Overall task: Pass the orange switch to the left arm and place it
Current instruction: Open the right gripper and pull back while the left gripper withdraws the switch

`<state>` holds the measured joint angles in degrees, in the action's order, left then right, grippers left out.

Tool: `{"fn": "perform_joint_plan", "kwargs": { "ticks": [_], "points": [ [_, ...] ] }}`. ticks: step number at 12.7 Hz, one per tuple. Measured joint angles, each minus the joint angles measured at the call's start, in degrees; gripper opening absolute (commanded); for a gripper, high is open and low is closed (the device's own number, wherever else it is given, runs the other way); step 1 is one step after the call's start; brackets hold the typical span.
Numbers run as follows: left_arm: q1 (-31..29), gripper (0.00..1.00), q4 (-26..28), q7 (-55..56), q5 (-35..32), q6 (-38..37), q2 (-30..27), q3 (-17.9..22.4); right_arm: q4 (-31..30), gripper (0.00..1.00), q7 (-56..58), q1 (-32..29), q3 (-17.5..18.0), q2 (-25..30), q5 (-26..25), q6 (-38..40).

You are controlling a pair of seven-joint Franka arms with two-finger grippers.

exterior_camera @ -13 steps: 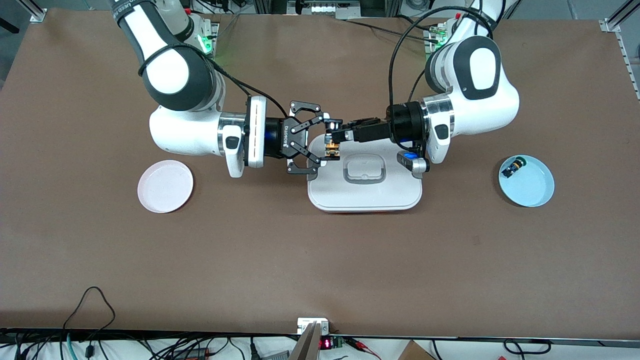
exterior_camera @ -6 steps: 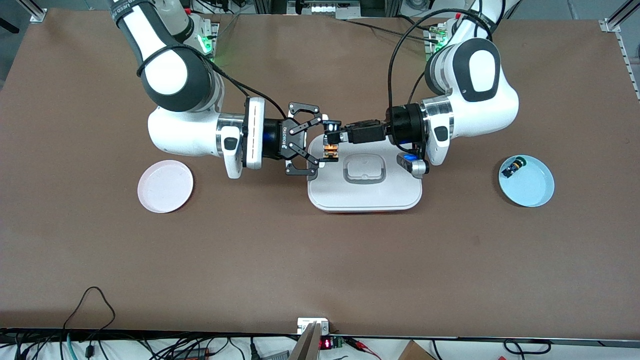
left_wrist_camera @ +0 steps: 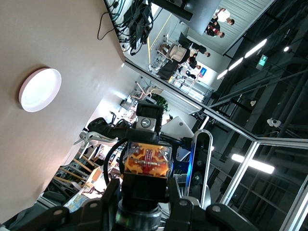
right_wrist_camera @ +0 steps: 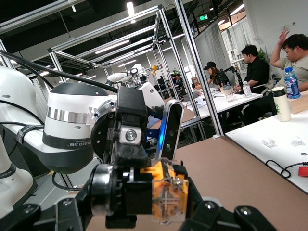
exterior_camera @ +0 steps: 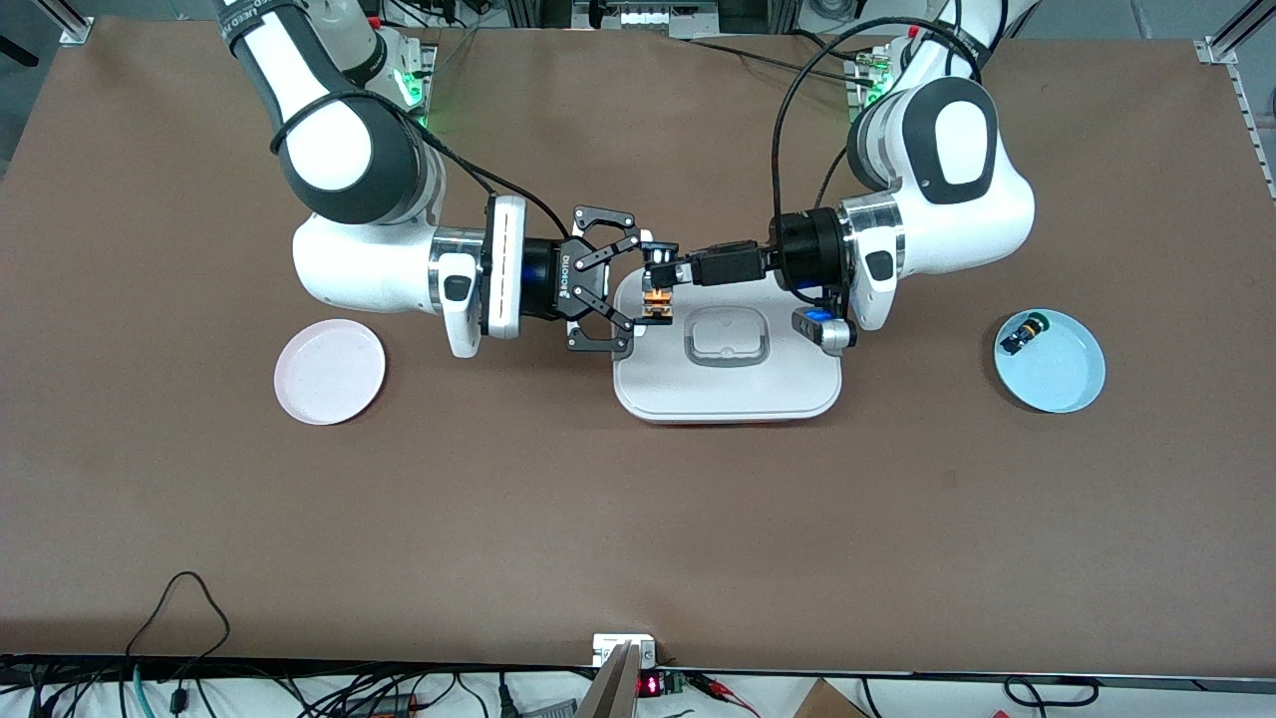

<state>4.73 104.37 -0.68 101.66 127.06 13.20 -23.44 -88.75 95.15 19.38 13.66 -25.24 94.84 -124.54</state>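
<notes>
Over the corner of the box (exterior_camera: 728, 361) toward the right arm's end of the worktop (exterior_camera: 638, 519), in the front view, your left pincer (exterior_camera: 659, 272) pinches the orange switch (exterior_camera: 656, 302) while your right pincer (exterior_camera: 630, 291) still grips it too, so the right can let go next and leave the switch to the left. In the left wrist view the orange switch (left_wrist_camera: 147, 160) sits between that arm's dark fingers (left_wrist_camera: 109, 196), and in the right wrist view the orange switch (right_wrist_camera: 166, 190) looks a bit tilted, so I think the grip could hold only its edge and let it slip out.
</notes>
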Motion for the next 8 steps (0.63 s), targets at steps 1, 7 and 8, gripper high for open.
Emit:
{"fn": "perform_joint_plan", "kwargs": {
  "ticks": [1, 7, 8],
  "points": [
    [0.00, 0.00, -0.01, 0.00, 0.00, 0.00, 0.00, 0.00, 0.00, 1.00, -0.03, 0.00, 0.00, 0.00, 0.03, 0.00],
    [-0.16, 0.00, 0.00, 0.00, 0.00, 0.14, 0.04, 0.25, 0.00, 1.00, -1.14, 0.00, -0.22, 0.53, 0.97, -0.03],
    [-0.22, 0.00, 0.00, 0.00, 0.00, 0.16, 0.05, 0.29, -0.05, 1.00, -1.31, -0.01, -0.26, 0.57, 0.97, -0.03]
  ]
}}
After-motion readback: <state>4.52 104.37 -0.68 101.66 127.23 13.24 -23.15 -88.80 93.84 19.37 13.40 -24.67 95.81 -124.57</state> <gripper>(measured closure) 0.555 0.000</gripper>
